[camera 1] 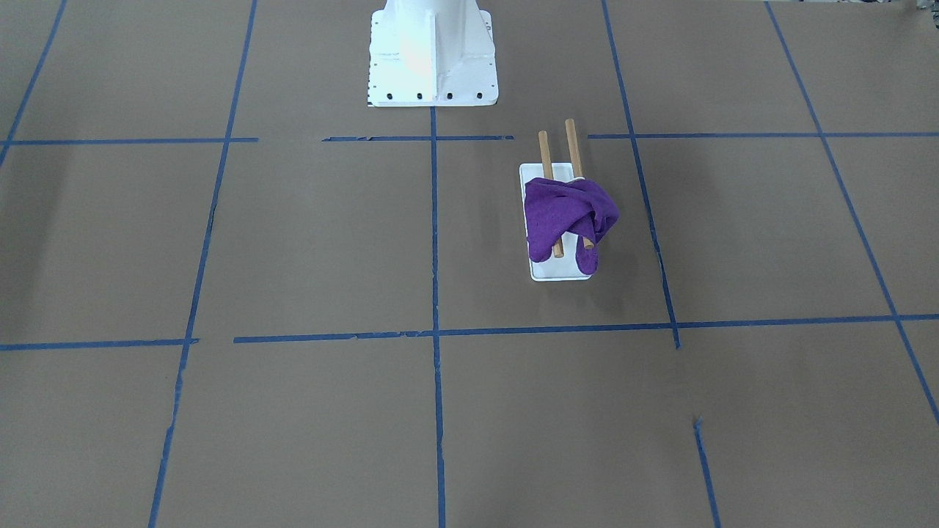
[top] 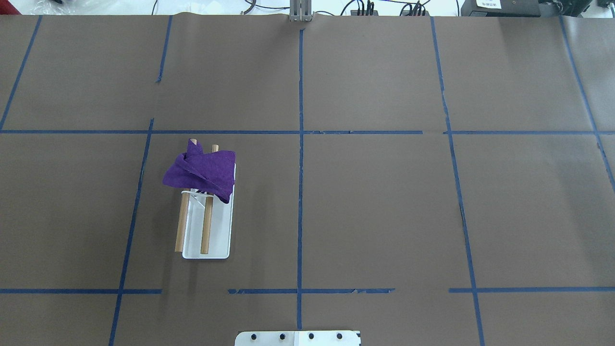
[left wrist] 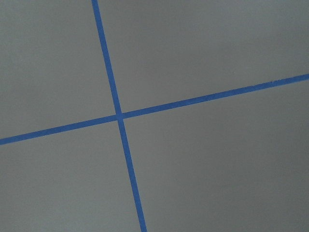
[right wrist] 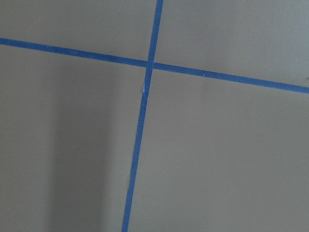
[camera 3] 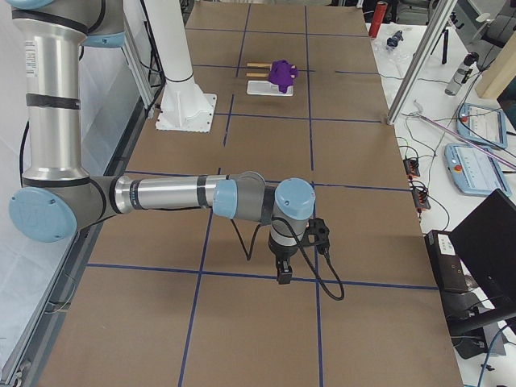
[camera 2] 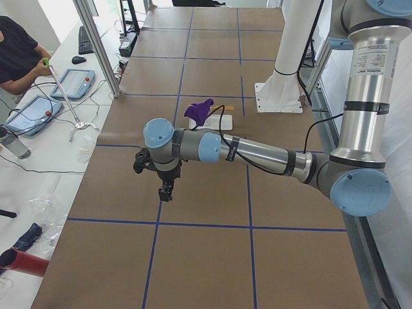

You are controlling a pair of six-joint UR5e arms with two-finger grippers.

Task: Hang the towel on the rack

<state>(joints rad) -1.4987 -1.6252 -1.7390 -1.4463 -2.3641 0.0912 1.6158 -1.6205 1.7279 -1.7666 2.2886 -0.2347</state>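
Note:
The purple towel (top: 202, 170) lies bunched over the far ends of the rack's two brown dowels (top: 207, 226), above the white base (top: 218, 240). It also shows in the front view (camera 1: 568, 216), in the left side view (camera 2: 199, 111) and in the right side view (camera 3: 283, 72). Part of the towel hangs down beside the base. My left gripper (camera 2: 165, 191) hangs over the table's left end, far from the rack. My right gripper (camera 3: 284, 276) hangs over the table's right end. I cannot tell whether either is open or shut. Both wrist views show only table.
The brown table is marked with blue tape lines (top: 301, 192). The white bolted robot pedestal (camera 1: 431, 55) stands at the robot's side. An operator (camera 2: 16, 55) sits beyond the far edge beside teach pendants (camera 2: 71, 84). A metal post (camera 3: 419, 60) stands at the far edge.

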